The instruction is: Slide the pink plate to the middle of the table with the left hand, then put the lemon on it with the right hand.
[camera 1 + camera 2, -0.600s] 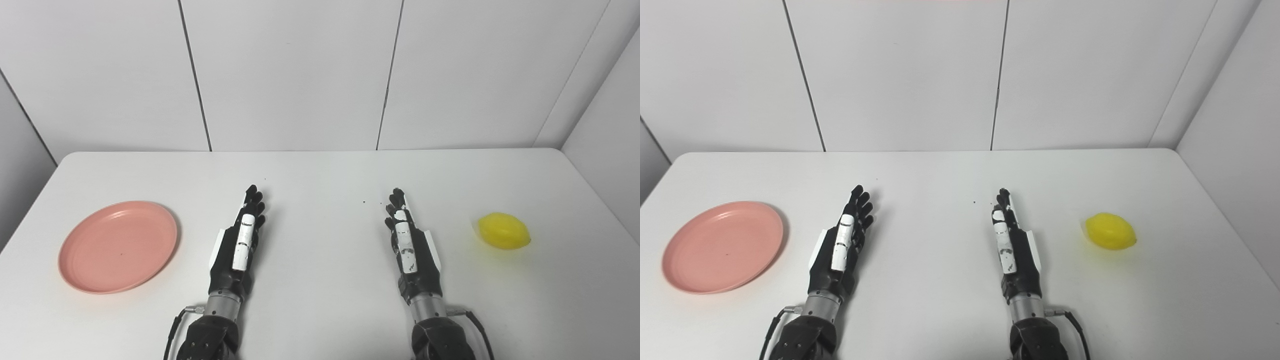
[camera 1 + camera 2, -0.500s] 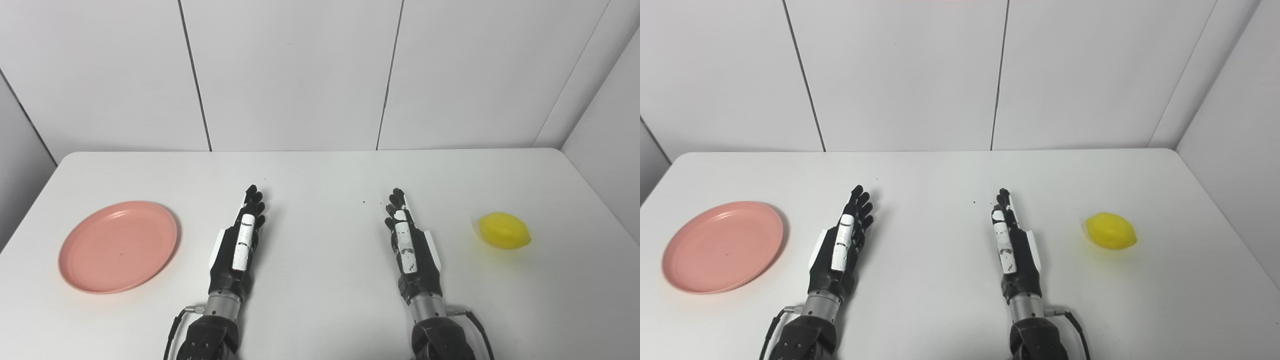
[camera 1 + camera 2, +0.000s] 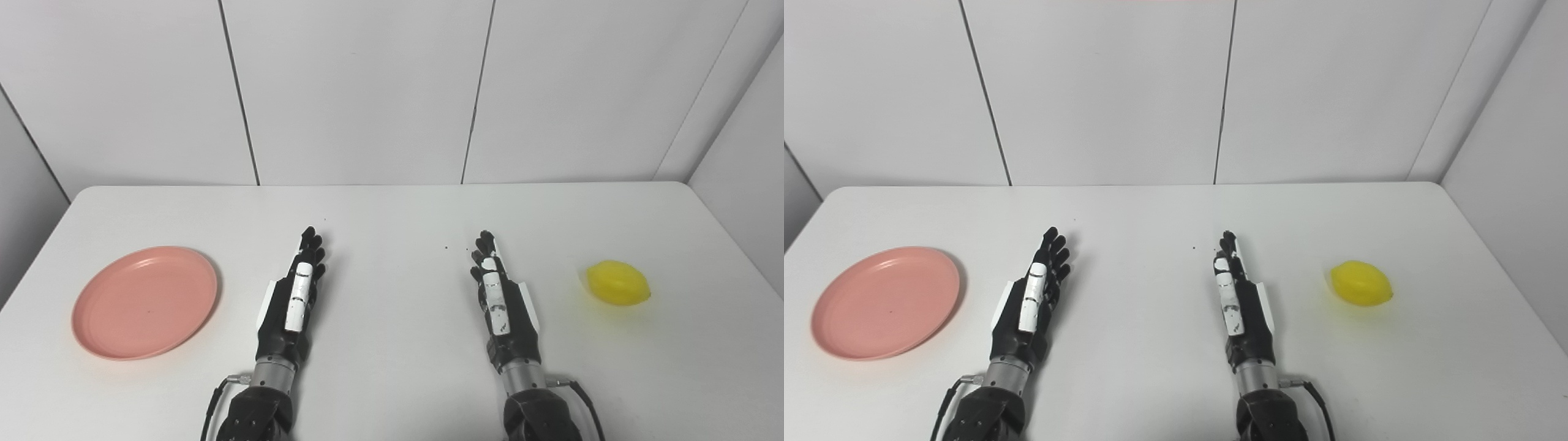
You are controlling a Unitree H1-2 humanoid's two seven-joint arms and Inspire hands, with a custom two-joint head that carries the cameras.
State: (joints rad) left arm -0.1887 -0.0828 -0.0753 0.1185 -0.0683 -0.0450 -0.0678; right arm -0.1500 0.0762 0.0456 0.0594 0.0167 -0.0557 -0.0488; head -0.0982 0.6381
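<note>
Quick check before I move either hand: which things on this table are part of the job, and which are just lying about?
Part of the job:
- round pink plastic plate, on the table's left side, empty
- yellow lemon, on the right side
- left hand, open, flat
- right hand, open, flat

Just lying about:
- a few tiny dark specks on the white table
</note>
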